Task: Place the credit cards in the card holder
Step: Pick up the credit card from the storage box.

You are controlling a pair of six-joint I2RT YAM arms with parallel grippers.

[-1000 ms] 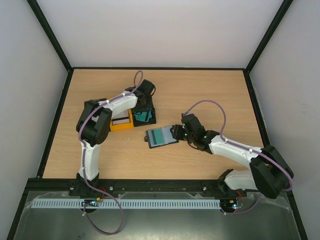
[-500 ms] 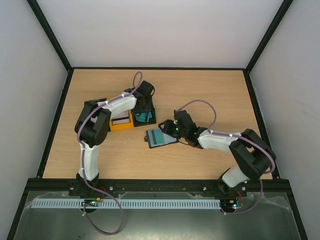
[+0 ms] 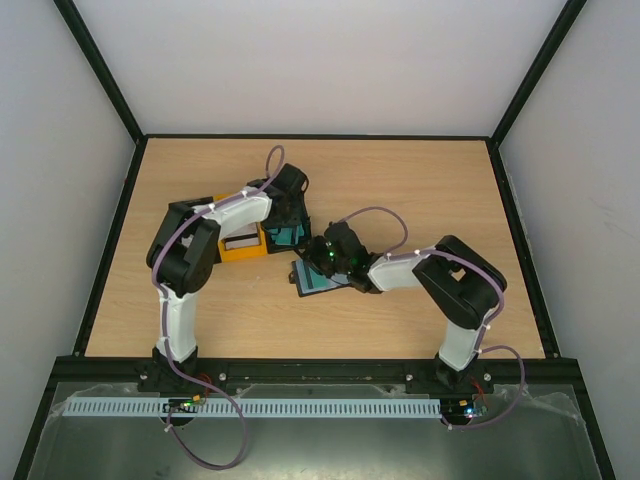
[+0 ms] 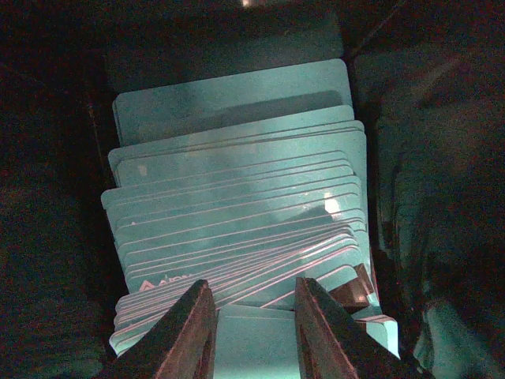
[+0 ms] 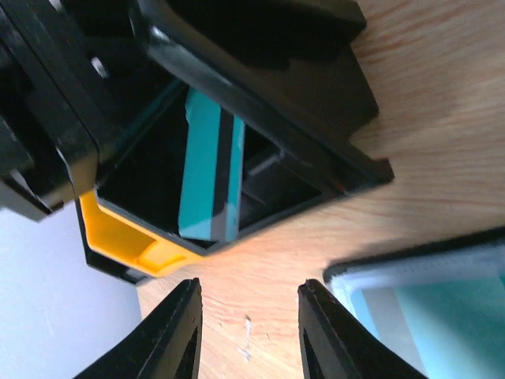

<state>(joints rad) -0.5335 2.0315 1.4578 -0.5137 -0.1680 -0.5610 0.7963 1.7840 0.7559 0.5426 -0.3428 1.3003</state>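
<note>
Left wrist view is showing the left gripper (image 4: 252, 298) over the teal credit cards (image 4: 237, 197) stacked in the black bin (image 3: 296, 214) — jaws standing apart around one card, gripping or not I cannot tell. The right gripper (image 5: 248, 294) is hovering with jaws parted, empty, beside the open card holder (image 5: 426, 308) lying on the table (image 5: 442, 95).

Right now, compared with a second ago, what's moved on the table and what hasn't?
The right arm folded its elbow in, swinging the right tool leftward across the black folding card holder, toward the black plastic bin; it is open and empty. The card holder stayed put, and the left tool stayed among the teal plastic cards in that bin.
</note>
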